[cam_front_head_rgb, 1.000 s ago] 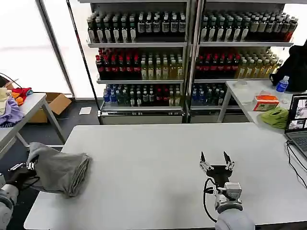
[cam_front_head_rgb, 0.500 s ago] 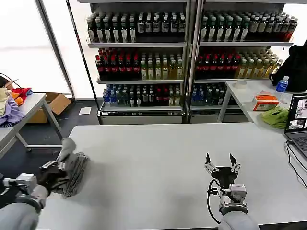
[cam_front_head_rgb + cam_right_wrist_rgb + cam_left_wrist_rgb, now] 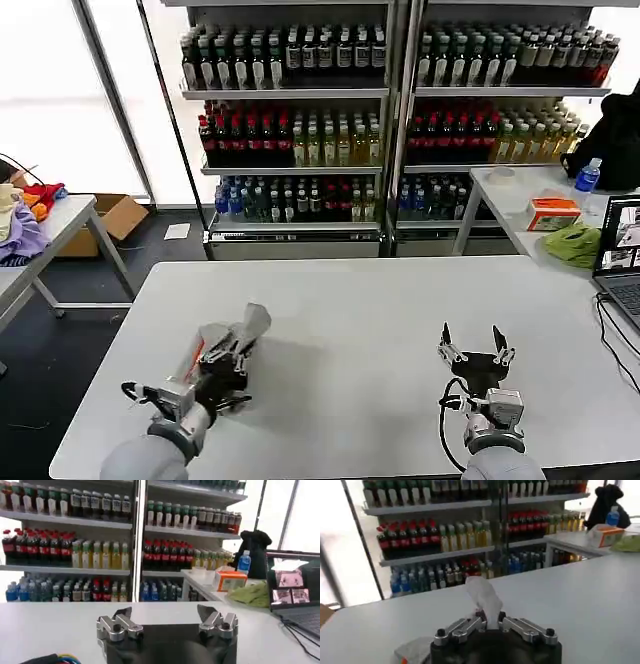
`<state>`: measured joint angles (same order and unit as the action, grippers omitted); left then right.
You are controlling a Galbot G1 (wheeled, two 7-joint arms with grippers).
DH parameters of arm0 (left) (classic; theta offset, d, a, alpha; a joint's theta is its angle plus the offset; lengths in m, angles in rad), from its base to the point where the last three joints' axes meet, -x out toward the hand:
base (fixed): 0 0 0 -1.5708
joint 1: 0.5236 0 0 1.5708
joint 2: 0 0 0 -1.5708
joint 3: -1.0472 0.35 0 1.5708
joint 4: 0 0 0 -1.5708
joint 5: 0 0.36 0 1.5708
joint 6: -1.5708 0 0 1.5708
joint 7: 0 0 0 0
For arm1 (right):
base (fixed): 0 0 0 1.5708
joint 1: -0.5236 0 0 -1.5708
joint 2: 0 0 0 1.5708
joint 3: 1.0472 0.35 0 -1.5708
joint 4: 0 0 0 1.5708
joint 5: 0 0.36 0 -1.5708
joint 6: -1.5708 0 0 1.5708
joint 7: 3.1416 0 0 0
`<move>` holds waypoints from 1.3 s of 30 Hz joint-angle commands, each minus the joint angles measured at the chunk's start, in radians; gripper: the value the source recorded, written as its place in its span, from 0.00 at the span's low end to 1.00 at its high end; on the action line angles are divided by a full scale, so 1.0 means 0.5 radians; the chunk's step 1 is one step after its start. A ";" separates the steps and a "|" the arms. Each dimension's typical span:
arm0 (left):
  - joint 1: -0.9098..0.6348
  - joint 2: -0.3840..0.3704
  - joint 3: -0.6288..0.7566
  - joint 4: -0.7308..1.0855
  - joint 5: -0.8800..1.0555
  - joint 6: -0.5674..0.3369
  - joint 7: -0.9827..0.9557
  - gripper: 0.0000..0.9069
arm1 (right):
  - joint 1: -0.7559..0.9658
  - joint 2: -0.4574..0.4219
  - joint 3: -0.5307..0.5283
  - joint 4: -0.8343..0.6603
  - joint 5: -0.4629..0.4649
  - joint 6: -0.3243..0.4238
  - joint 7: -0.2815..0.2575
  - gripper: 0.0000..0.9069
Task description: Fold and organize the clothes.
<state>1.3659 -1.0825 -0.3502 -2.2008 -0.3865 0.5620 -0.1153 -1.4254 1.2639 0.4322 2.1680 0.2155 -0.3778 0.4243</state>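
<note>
The left pincer (image 3: 225,365) sits low over the white desk (image 3: 360,300), toward its left front part, with its fingers closed on a bunched light grey shirt (image 3: 235,335). The cloth is gathered between the fingers and pokes out beyond the tips as a pale tuft, away from the robot; a sliver of orange shows along the bundle's left side. In the left wrist view the same tuft of shirt (image 3: 482,600) rises straight out of the pinched fingers. The right pincer (image 3: 475,348) hovers over the desk's right front part, well apart from the shirt, fingers spread and holding nothing.
</note>
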 commanded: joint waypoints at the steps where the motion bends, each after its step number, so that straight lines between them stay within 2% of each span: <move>1: -0.149 -0.122 0.314 0.161 0.098 0.029 -0.039 0.01 | -0.005 0.028 -0.019 -0.002 -0.039 -0.013 0.002 1.00; 3: -0.134 -0.133 0.299 0.153 0.069 0.028 -0.038 0.01 | 0.002 0.032 -0.032 -0.004 -0.046 -0.013 0.001 1.00; 4: -0.132 -0.137 0.296 0.153 0.065 0.028 -0.039 0.14 | 0.006 0.037 -0.052 -0.005 -0.058 -0.016 0.003 1.00; 5: -0.131 -0.155 0.296 0.146 0.013 0.020 -0.038 0.96 | 0.010 0.040 -0.065 -0.011 -0.063 -0.015 0.002 1.00; 6: -0.131 -0.170 0.299 0.138 -0.039 -0.010 -0.044 1.00 | 0.011 0.042 -0.077 -0.015 -0.071 -0.016 0.003 1.00; 11: -0.146 -0.252 0.314 0.085 -0.409 -0.132 0.005 1.00 | 0.013 0.043 -0.123 -0.036 -0.080 -0.048 -0.005 1.00; 15: -0.139 -0.296 0.313 0.043 -0.481 -0.186 0.000 1.00 | 0.025 0.033 -0.167 -0.033 -0.059 -0.081 -0.016 1.00; 21: -0.115 -0.301 0.227 0.039 -0.458 -0.172 -0.092 1.00 | 0.068 0.005 -0.209 -0.023 0.142 -0.164 -0.031 1.00; 22: -0.112 -0.298 0.210 0.041 -0.444 -0.172 -0.103 1.00 | 0.071 0.000 -0.215 -0.017 0.202 -0.186 -0.030 1.00; 26: -0.120 -0.246 0.039 0.100 -0.264 -0.139 -0.211 1.00 | 0.107 -0.059 -0.284 0.045 0.673 -0.365 -0.011 1.00; 29: -0.107 -0.168 -0.098 0.109 -0.240 -0.085 -0.281 1.00 | 0.164 -0.101 -0.355 0.045 0.951 -0.403 0.035 1.00; 34: -0.059 -0.082 -0.237 0.070 -0.237 -0.054 -0.332 1.00 | 0.333 -0.099 -0.474 -0.035 1.218 -0.406 0.193 1.00; 39: -0.008 -0.079 -0.294 0.053 -0.218 -0.039 -0.340 1.00 | 0.473 -0.120 -0.585 -0.097 1.481 -0.409 0.257 1.00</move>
<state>1.3336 -1.1571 -0.3819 -2.1684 -0.5182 0.5260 -0.2395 -1.3085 1.2255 0.2412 2.1535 0.6249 -0.5408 0.4780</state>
